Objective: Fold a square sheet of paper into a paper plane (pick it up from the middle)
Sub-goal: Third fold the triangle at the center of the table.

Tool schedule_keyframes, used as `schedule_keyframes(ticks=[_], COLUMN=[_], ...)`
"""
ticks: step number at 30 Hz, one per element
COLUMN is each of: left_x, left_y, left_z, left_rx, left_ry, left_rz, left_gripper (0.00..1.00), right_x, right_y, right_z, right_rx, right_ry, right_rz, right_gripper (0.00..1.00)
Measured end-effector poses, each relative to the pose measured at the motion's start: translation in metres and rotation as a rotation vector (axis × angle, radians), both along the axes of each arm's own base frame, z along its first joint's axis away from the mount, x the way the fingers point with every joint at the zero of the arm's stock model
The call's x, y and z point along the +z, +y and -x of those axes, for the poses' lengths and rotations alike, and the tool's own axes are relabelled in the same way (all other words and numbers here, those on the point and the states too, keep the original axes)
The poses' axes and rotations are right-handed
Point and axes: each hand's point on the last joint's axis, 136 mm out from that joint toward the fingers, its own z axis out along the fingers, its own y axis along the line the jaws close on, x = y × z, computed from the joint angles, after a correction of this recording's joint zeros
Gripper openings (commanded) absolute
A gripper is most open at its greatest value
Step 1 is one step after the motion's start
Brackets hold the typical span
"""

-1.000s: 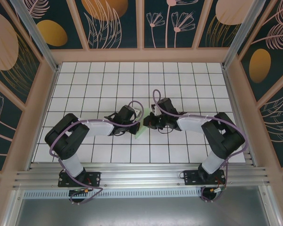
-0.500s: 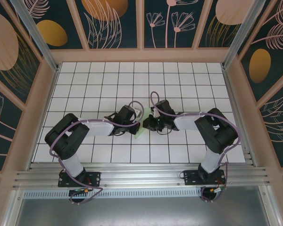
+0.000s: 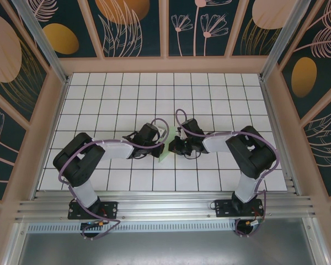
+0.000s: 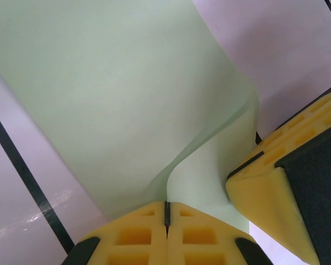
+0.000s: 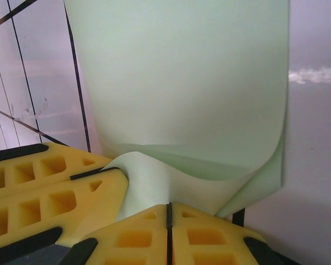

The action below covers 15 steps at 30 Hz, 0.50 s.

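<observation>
Top external view: square sheet of paper (image 3: 164,153) pinched mid-table, left gripper (image 3: 158,147) clamped tight on it, closed right gripper pressing on it from above. Keep the left pinch firm, match edges squarely, then press the crease flat.

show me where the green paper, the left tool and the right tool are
green paper (image 4: 116,99), left wrist view, middle of its flat face
left tool (image 4: 166,212), left wrist view, seam between its closed tips
right tool (image 5: 168,212), right wrist view, seam between its closed tips
</observation>
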Motion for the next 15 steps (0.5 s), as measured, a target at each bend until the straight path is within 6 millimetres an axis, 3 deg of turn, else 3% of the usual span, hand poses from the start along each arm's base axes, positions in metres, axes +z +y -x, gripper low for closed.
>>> schedule_keyframes(ticks=[8, 15], left_x=[0.000, 0.000], left_y=[0.000, -0.001], left_z=[-0.001, 0.000], left_rx=[-0.011, -0.012], left_ry=[-0.003, -0.004], left_rz=[-0.009, -0.009], left_gripper=[0.06, 0.06], right_x=[0.006, 0.021], right_y=[-0.004, -0.013], right_z=[-0.002, -0.025], right_rx=[-0.016, -0.064], right_ry=[-0.009, -0.042], right_rz=[0.010, -0.020], right_gripper=[0.11, 0.11])
